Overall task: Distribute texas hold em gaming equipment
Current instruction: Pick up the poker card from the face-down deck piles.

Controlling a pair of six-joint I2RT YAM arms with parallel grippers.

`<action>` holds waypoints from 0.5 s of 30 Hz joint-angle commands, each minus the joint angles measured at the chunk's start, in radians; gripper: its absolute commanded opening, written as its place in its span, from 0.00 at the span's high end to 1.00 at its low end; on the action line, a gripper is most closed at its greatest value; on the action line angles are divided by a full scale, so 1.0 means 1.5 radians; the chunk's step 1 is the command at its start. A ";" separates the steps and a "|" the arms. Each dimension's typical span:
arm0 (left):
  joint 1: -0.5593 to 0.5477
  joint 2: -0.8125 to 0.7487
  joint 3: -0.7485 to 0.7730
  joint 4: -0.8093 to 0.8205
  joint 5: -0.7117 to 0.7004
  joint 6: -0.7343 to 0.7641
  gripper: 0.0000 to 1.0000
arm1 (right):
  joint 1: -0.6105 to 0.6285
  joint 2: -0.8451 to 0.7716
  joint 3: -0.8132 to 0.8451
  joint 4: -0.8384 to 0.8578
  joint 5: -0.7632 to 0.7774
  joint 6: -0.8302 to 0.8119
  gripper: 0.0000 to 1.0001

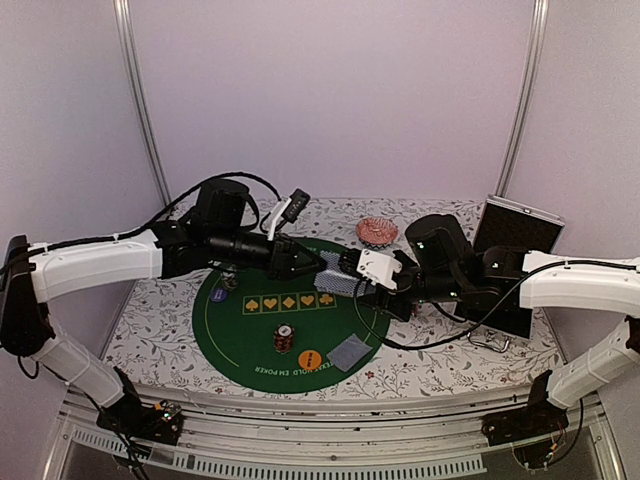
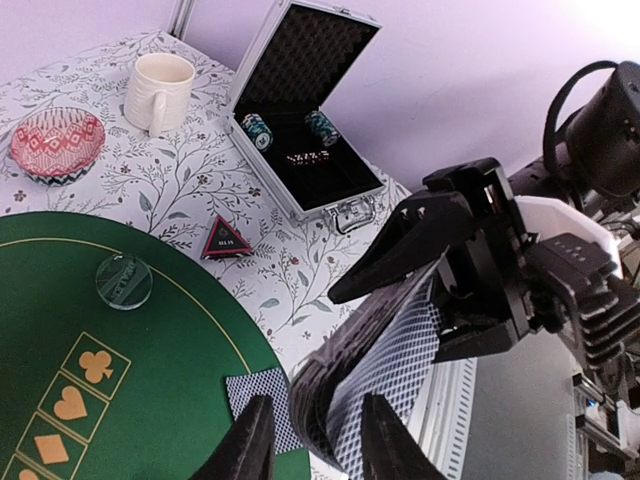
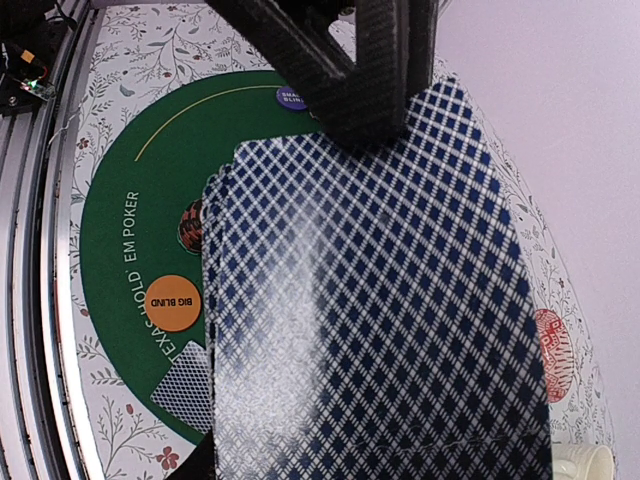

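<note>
Over the round green felt mat (image 1: 240, 330) | right tool (image 1: 352, 278) clenched on bowed deck of blue diamond-backed glossy cards (image 3: 370, 300) | left tool (image 2: 318, 405) straddles deck edge, grip unclear | advice: pinch top card only, peel flat, slick stock likely slips | single card (image 1: 350, 352) lies on felt

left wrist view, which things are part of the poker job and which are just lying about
Job: card deck, dealt card, clear button, triangular marker, chip stacks in the case.
Lying about: cream mug, pink patterned bowl.
</note>
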 commanded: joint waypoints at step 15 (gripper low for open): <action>0.008 0.006 -0.016 0.047 0.070 -0.020 1.00 | 0.003 -0.021 -0.002 0.016 0.002 0.001 0.56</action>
